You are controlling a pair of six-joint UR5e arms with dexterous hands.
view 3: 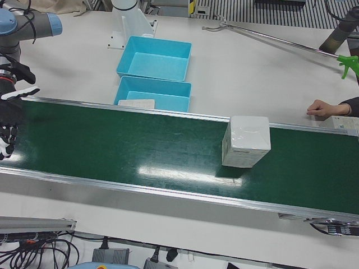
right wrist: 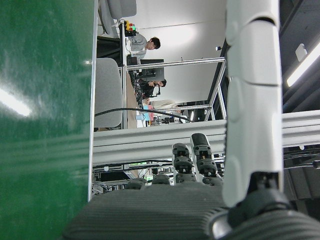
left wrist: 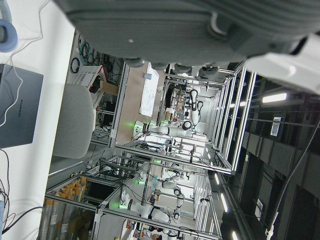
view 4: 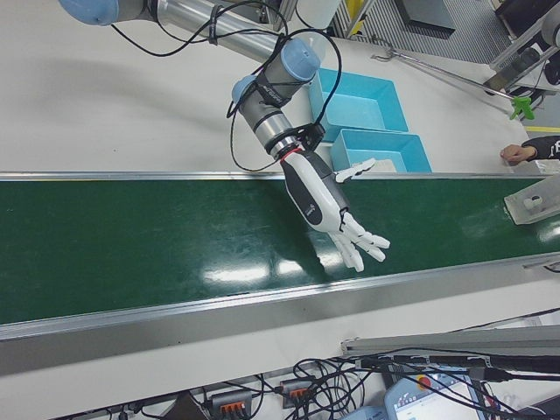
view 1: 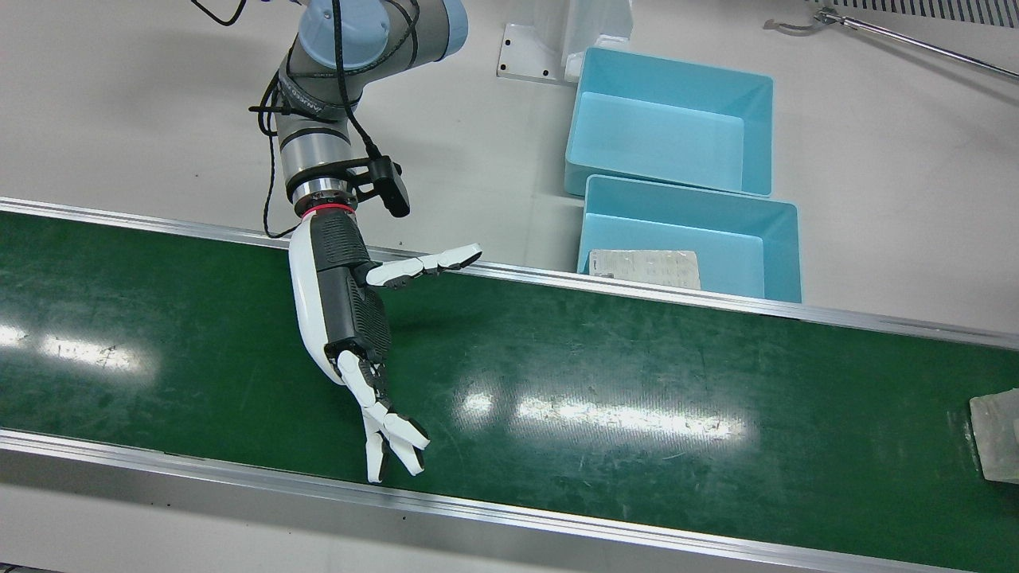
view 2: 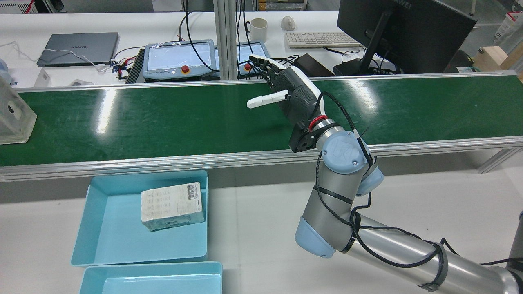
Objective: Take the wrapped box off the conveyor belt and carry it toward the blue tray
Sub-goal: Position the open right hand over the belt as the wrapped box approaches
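Right hand (view 1: pixel 350 318) hovers above the conveyor belt (view 1: pixel 637 374), fingers spread apart, holding nothing. Wrapped box (view 3: pixel 245 141) sits on the belt, well apart.

- Green conveyor belt (view 3: pixel 112 145), bearing a wrapped box (view 3: pixel 245 141) upright near one end.
- White table (view 1: pixel 159 127) beside, carrying two blue trays (view 1: pixel 669 131), side by side, just beside the belt's rail.

We note bright, even overhead lighting; white glare streaks on the conveyor belt (view 1: pixel 605 358). Shadows soft. The right hand (right wrist: pixel 250 100) sits blurred, close to its camera; fixed views sharp.
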